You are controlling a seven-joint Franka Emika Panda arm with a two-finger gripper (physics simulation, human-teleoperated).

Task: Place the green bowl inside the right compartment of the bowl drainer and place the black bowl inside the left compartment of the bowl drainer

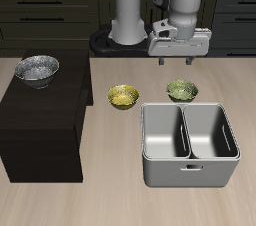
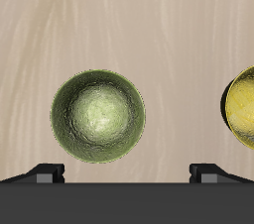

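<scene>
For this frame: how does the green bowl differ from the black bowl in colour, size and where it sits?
The green bowl is glossy olive-green; the black bowl looks silvery-grey with dark speckles. The green bowl is the smaller of the two; the black bowl is somewhat wider. The green bowl rests on the light wooden table just behind the bowl drainer; the black bowl sits on the dark cabinet. Both are round, upright, empty and ungrasped.

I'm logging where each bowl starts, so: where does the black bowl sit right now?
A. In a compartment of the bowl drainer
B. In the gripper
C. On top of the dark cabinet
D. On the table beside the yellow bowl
C: the black bowl rests on the dark cabinet, apart from the bowl drainer, whose compartments hold nothing.
</scene>
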